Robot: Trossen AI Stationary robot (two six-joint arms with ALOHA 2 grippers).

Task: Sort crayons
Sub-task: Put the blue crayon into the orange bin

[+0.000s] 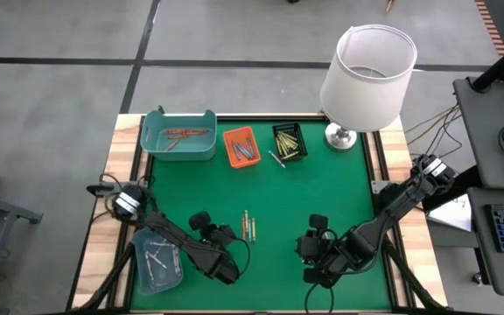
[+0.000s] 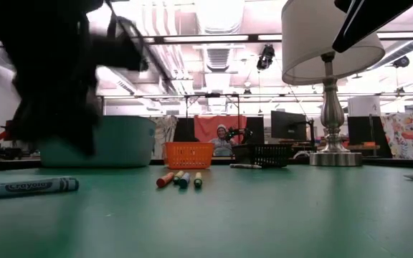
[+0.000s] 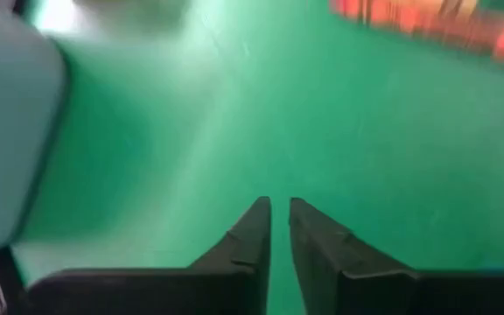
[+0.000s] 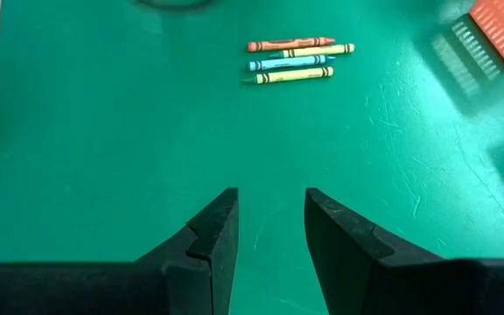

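I see the left claw (image 3: 278, 229) nearly clenched, holding nothing; the right claw (image 4: 269, 229) released. Four thin crayons (image 4: 294, 59), orange, yellow-green and blue, lie side by side mid-tabletop (image 1: 339, 192). More fill the far trays (image 1: 241, 146).

L arm reaches in from near-left table edge, left gripper (image 3: 279, 229) low, fingers almost together, narrow gap, nothing between. R arm comes from right edge, right gripper (image 4: 270, 229) parted, empty, over mat.
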